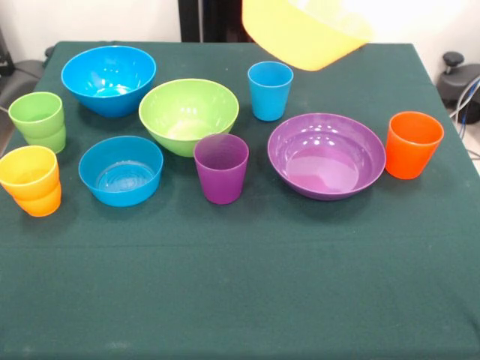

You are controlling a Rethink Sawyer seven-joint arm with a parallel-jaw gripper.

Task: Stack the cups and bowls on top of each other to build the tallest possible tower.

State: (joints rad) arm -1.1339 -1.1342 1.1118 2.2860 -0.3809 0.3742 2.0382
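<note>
A big yellow bowl (304, 34) hangs tilted in the air at the top edge, above the light blue cup (270, 90). No gripper shows; bright glare covers the bowl's upper rim. On the cloth stand a big blue bowl (107, 79), a lime green bowl (189, 114), a smaller blue bowl (121, 170) and a purple bowl (326, 155), all upright and with nothing in them. A purple cup (221, 168) stands in front of the green bowl. An orange cup (413, 144) is at the right. At the left stand a green cup (36, 112) and a yellow-orange one.
The dark green tablecloth (240, 285) stretches bare across the near half. A black post (202, 19) rises behind the table's far edge. Dark equipment (457, 79) sits off the right side.
</note>
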